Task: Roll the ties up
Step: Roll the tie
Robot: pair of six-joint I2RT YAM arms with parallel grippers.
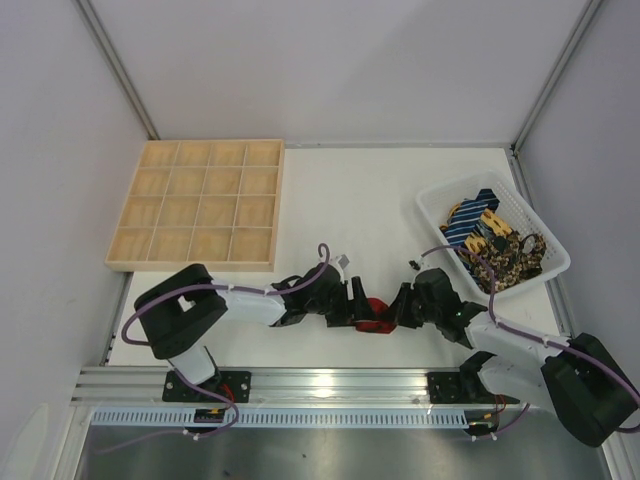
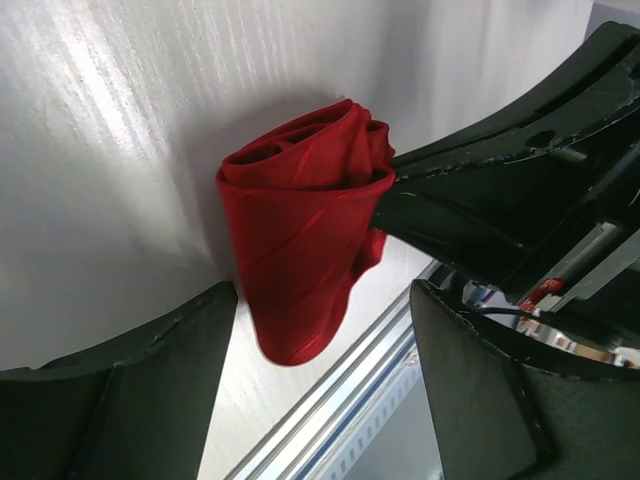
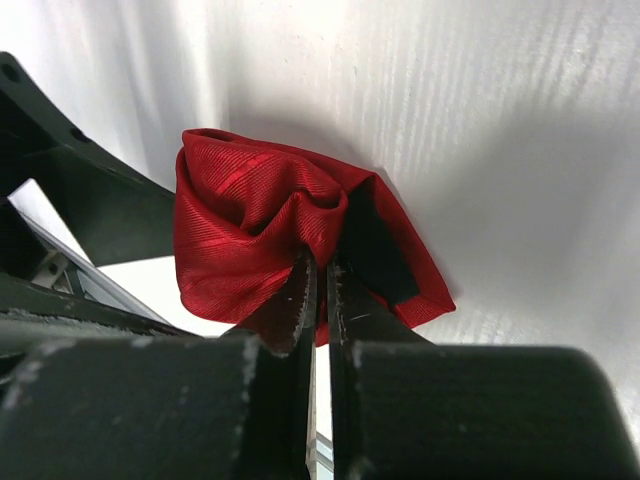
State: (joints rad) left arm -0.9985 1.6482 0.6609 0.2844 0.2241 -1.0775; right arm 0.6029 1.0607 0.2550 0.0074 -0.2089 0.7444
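A red tie (image 1: pixel 376 312) sits bunched into a loose roll on the white table between the two arms, near the front edge. My right gripper (image 3: pixel 320 262) is shut on a fold of the red tie (image 3: pixel 250 225), its fingers pinching the cloth. In the left wrist view the red tie (image 2: pixel 300 230) lies just beyond my left gripper (image 2: pixel 322 300), which is open, its fingers apart on either side and not touching the cloth. Several more ties (image 1: pixel 492 240), navy striped, yellow and speckled, lie piled in a basket at the right.
A wooden tray (image 1: pixel 198 205) with many square compartments lies at the back left. The white basket (image 1: pixel 540 268) stands at the right edge. A metal rail (image 1: pixel 330 385) runs along the front, close under the roll. Walls close in the table's sides.
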